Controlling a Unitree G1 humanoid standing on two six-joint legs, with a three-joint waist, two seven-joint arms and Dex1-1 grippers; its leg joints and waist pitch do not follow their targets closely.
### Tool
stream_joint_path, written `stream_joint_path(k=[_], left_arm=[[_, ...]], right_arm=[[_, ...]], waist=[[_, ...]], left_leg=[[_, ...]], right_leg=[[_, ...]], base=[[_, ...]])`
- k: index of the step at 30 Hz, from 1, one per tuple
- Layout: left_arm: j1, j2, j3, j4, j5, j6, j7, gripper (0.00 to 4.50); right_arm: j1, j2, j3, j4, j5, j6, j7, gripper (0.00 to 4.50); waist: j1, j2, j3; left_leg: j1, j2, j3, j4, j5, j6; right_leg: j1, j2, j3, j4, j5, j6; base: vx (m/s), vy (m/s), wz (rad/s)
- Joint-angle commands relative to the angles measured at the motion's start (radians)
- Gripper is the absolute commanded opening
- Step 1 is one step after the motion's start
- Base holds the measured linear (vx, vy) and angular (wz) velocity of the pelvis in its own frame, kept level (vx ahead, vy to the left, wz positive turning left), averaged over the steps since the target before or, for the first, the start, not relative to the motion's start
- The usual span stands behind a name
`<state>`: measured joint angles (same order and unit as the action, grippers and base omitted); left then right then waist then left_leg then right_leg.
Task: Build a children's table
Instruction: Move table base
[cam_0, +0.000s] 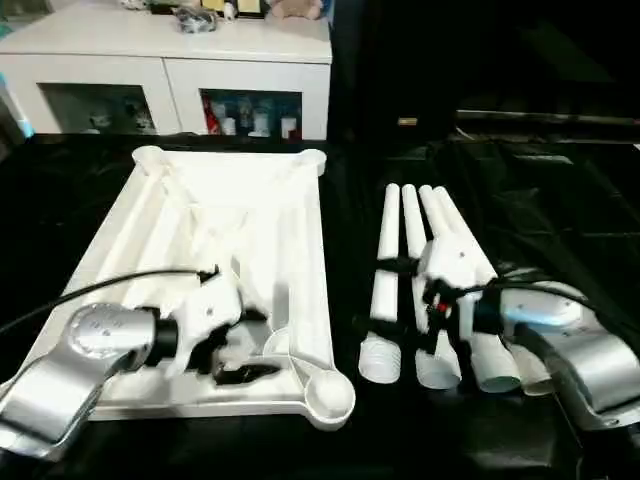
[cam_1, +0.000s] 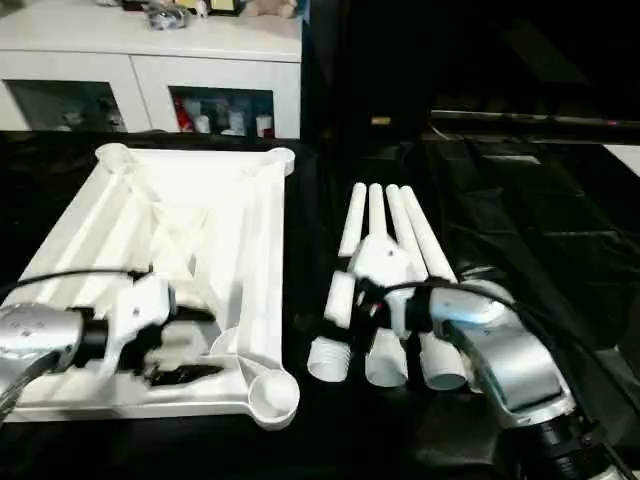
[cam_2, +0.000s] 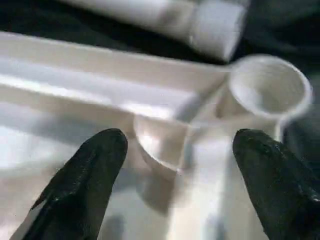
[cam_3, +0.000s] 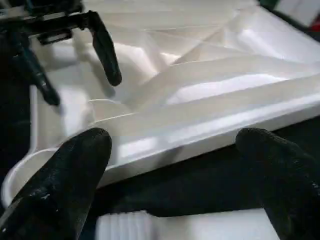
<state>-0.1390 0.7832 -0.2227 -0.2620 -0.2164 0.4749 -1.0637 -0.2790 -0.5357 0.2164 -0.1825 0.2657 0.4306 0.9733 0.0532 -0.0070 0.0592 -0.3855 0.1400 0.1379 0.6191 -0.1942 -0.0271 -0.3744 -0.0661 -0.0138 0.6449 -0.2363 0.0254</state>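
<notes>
The white plastic tabletop (cam_0: 215, 275) lies upside down, ribbed underside up, on the black-draped table (cam_0: 560, 220), with four white tapered tube legs (cam_0: 425, 290) bundled at its three o'clock. The left gripper (cam_0: 235, 345) hovers with fingers apart and empty over the top's near corner, beside the round corner socket (cam_2: 267, 87). The right gripper (cam_3: 175, 175) hangs above the legs' threaded ends, spread wide, holding nothing. The risk is probably a glancing grab: closing on one leg could roll its neighbours off toward five o'clock.
</notes>
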Motion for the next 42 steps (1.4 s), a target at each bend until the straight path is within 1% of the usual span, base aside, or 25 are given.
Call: stream_joint_path(k=[1, 2, 4, 5, 6, 7, 8, 9, 11, 12, 13, 14, 17, 18, 20, 24, 25, 28, 32, 34, 36, 37, 40, 41, 42], left_arm=[[0.002, 0.029, -0.016, -0.019, 0.037, 0.011, -0.011, 3.60], [0.002, 0.031, -0.018, -0.017, 0.043, 0.013, -0.007, 3.42], [-0.006, 0.046, -0.029, 0.014, 0.088, 0.017, 0.018, 3.31], [-0.009, 0.051, -0.031, 0.020, 0.093, 0.025, 0.020, 3.23], [-0.013, 0.056, -0.034, 0.026, 0.101, 0.026, 0.022, 3.13], [-0.013, 0.058, -0.034, 0.027, 0.101, 0.026, 0.022, 2.98], [-0.013, 0.065, -0.035, 0.032, 0.105, 0.028, 0.022, 2.88], [-0.013, 0.080, -0.036, 0.040, 0.115, 0.025, 0.027, 2.81], [-0.014, 0.087, -0.038, 0.045, 0.121, 0.028, 0.030, 2.72], [-0.015, 0.092, -0.040, 0.049, 0.127, 0.032, 0.031, 2.48], [-0.015, 0.096, -0.041, 0.051, 0.129, 0.036, 0.030, 2.48], [-0.015, 0.097, -0.043, 0.052, 0.132, 0.039, 0.030, 2.43], [-0.015, 0.093, -0.040, 0.054, 0.141, 0.039, 0.032, 2.15], [-0.017, 0.085, -0.032, 0.059, 0.142, 0.046, 0.036, 2.00], [-0.018, 0.083, -0.030, 0.061, 0.133, 0.051, 0.027, 1.91], [-0.017, 0.092, -0.036, 0.059, 0.121, 0.049, 0.012, 1.46], [-0.017, 0.094, -0.035, 0.059, 0.119, 0.050, 0.012, 1.46], [-0.022, 0.092, -0.033, 0.063, 0.118, 0.051, 0.013, 1.12], [-0.038, 0.076, -0.029, 0.085, 0.123, 0.045, 0.018, 0.79], [-0.046, 0.070, -0.027, 0.100, 0.129, 0.039, 0.024, 0.65], [-0.061, 0.064, -0.023, 0.128, 0.140, 0.033, 0.038, 0.41], [-0.064, 0.063, -0.022, 0.133, 0.141, 0.031, 0.040, 0.36], [-0.079, 0.059, -0.015, 0.161, 0.148, 0.017, 0.052, 0.24], [-0.087, 0.057, -0.013, 0.178, 0.154, 0.004, 0.058, 0.07], [-0.095, 0.056, -0.011, 0.196, 0.163, -0.015, 0.068, 0.07]], right_arm=[[-0.030, -0.020, 0.021, -0.012, 0.005, 0.007, 0.034, 4.50], [-0.032, -0.022, 0.027, -0.012, 0.005, 0.006, 0.040, 4.50], [-0.047, -0.031, 0.059, -0.013, 0.005, 0.004, 0.073, 4.50], [-0.051, -0.033, 0.064, -0.013, 0.005, 0.004, 0.079, 4.50], [-0.054, -0.033, 0.067, -0.012, 0.005, 0.004, 0.083, 4.50], [-0.055, -0.033, 0.068, -0.012, 0.004, 0.004, 0.084, 4.50], [-0.058, -0.031, 0.072, -0.010, 0.001, 0.003, 0.087, 4.50], [-0.064, -0.028, 0.079, -0.006, -0.008, 0.000, 0.093, 4.50], [-0.067, -0.026, 0.085, -0.001, -0.015, -0.005, 0.096, 4.50], [-0.070, -0.026, 0.092, 0.005, -0.023, -0.012, 0.098, 4.50], [-0.073, -0.025, 0.097, 0.010, -0.027, -0.016, 0.099, 4.50], [-0.075, -0.024, 0.101, 0.013, -0.030, -0.018, 0.099, 4.50], [-0.079, -0.024, 0.108, 0.018, -0.031, -0.021, 0.099, 4.50], [-0.081, -0.022, 0.111, 0.019, -0.031, -0.022, 0.099, 4.50], [-0.082, -0.020, 0.113, 0.022, -0.032, -0.024, 0.100, 4.50], [-0.085, -0.019, 0.115, 0.025, -0.034, -0.027, 0.102, 4.50], [-0.085, -0.018, 0.116, 0.025, -0.032, -0.028, 0.103, 4.50], [-0.082, -0.017, 0.115, 0.019, -0.014, -0.018, 0.117, 4.50], [-0.074, -0.031, 0.124, 0.006, 0.009, -0.004, 0.157, 4.50], [-0.074, -0.033, 0.126, 0.006, 0.012, -0.001, 0.164, 4.50], [-0.076, -0.031, 0.124, 0.015, 0.004, -0.010, 0.156, 4.50], [-0.077, -0.029, 0.123, 0.018, 0.001, -0.013, 0.152, 4.50], [-0.079, -0.023, 0.122, 0.029, -0.007, -0.021, 0.145, 4.50], [-0.080, -0.020, 0.122, 0.032, -0.010, -0.024, 0.143, 4.50], [-0.081, -0.018, 0.121, 0.035, -0.012, -0.025, 0.142, 4.50]], waist=[[0.000, -0.002, -0.043], [0.003, -0.001, -0.042], [0.006, -0.010, -0.043], [0.007, -0.007, -0.043], [0.009, -0.003, -0.045], [0.011, -0.003, -0.046], [0.014, -0.012, -0.049], [0.015, -0.011, -0.049], [0.015, -0.013, -0.051], [0.016, -0.015, -0.053], [0.016, -0.013, -0.054], [0.015, -0.016, -0.056], [0.019, -0.018, -0.058], [0.022, -0.018, -0.060], [0.026, -0.018, -0.060], [0.033, -0.015, -0.056], [0.033, -0.015, -0.055], [0.034, -0.014, -0.052], [0.037, -0.012, -0.050], [0.037, -0.013, -0.050], [0.034, -0.013, -0.051], [0.035, -0.013, -0.051], [0.029, -0.015, -0.053], [0.028, -0.016, -0.054], [0.027, -0.017, -0.055]], left_leg=[[0.022, 0.073, -0.034, -0.107, -0.446, -0.065], [0.024, 0.072, -0.030, -0.106, -0.442, -0.062], [0.023, 0.073, -0.026, -0.105, -0.417, -0.053], [0.023, 0.074, -0.025, -0.105, -0.413, -0.053], [0.026, 0.075, -0.023, -0.106, -0.411, -0.060], [0.027, 0.075, -0.022, -0.106, -0.412, -0.061], [0.028, 0.076, -0.020, -0.106, -0.401, -0.057], [0.028, 0.076, -0.019, -0.106, -0.396, -0.056], [0.025, 0.076, -0.017, -0.107, -0.366, -0.051], [0.026, 0.076, -0.015, -0.106, -0.352, -0.049], [0.027, 0.076, -0.015, -0.105, -0.346, -0.048], [0.024, 0.075, -0.014, -0.105, -0.322, -0.042], [0.025, 0.075, -0.009, -0.099, -0.276, -0.022], [0.021, 0.076, -0.007, -0.098, -0.238, -0.011], [0.023, 0.077, -0.005, -0.096, -0.224, -0.007], [0.028, 0.079, -0.003, -0.100, -0.270, -0.020], [0.028, 0.079, -0.003, -0.101, -0.279, -0.023], [0.031, 0.080, -0.004, -0.103, -0.333, -0.040], [0.035, 0.081, -0.006, -0.105, -0.371, -0.054], [0.034, 0.081, -0.007, -0.106, -0.377, -0.057], [0.026, 0.081, -0.011, -0.109, -0.370, -0.064], [0.028, 0.080, -0.010, -0.109, -0.371, -0.065], [0.022, 0.079, -0.012, -0.109, -0.354, -0.063], [0.024, 0.079, -0.010, -0.106, -0.346, -0.059], [0.026, 0.078, -0.008, -0.104, -0.342, -0.054]], right_leg=[[0.003, -0.076, 0.036, -0.103, -0.432, -0.174], [0.001, -0.077, 0.038, -0.103, -0.432, -0.171], [0.002, -0.081, 0.037, -0.101, -0.431, -0.169], [0.000, -0.082, 0.038, -0.101, -0.429, -0.169], [-0.003, -0.080, 0.037, -0.099, -0.403, -0.174], [-0.004, -0.079, 0.038, -0.099, -0.387, -0.177], [-0.003, -0.078, 0.038, -0.094, -0.345, -0.185], [-0.003, -0.078, 0.038, -0.094, -0.327, -0.189], [0.002, -0.077, 0.036, -0.088, -0.268, -0.195], [0.002, -0.076, 0.035, -0.086, -0.236, -0.199], [0.002, -0.076, 0.035, -0.084, -0.220, -0.204], [0.007, -0.075, 0.035, -0.081, -0.182, -0.211], [0.009, -0.075, 0.035, -0.077, -0.111, -0.229], [0.016, -0.075, 0.033, -0.073, -0.066, -0.241], [0.016, -0.074, 0.032, -0.071, -0.047, -0.249], [0.013, -0.072, 0.032, -0.074, -0.099, -0.249], [0.012, -0.073, 0.033, -0.075, -0.111, -0.247], [0.008, -0.073, 0.035, -0.081, -0.182, -0.233], [0.001, -0.076, 0.038, -0.087, -0.246, -0.216], [0.002, -0.076, 0.038, -0.088, -0.257, -0.211], [0.007, -0.077, 0.036, -0.086, -0.253, -0.204], [0.005, -0.076, 0.036, -0.087, -0.255, -0.201], [0.010, -0.077, 0.034, -0.084, -0.239, -0.202], [0.008, -0.076, 0.035, -0.084, -0.224, -0.204], [0.007, -0.076, 0.035, -0.085, -0.214, -0.209]], base=[[0.000, 0.000, 0.00], [0.000, 0.000, 0.00], [0.000, 0.000, 0.00], [0.000, 0.000, 0.00], [0.000, 0.000, 0.00], [0.000, 0.000, 0.00], [0.000, 0.000, 0.00], [0.000, 0.000, 0.00], [0.000, 0.000, 0.00], [0.000, 0.000, 0.00], [0.000, 0.000, 0.00], [0.000, 0.000, 0.00], [0.000, 0.000, 0.00], [0.000, 0.000, 0.00], [0.000, 0.000, 0.00], [0.000, 0.000, 0.00], [0.000, 0.000, 0.00], [0.000, 0.000, 0.00], [0.000, 0.000, 0.00], [0.000, 0.000, 0.00], [0.000, 0.000, 0.00], [0.000, 0.000, 0.00], [0.000, 0.000, 0.00], [0.000, 0.000, 0.00], [0.000, 0.000, 0.00]])
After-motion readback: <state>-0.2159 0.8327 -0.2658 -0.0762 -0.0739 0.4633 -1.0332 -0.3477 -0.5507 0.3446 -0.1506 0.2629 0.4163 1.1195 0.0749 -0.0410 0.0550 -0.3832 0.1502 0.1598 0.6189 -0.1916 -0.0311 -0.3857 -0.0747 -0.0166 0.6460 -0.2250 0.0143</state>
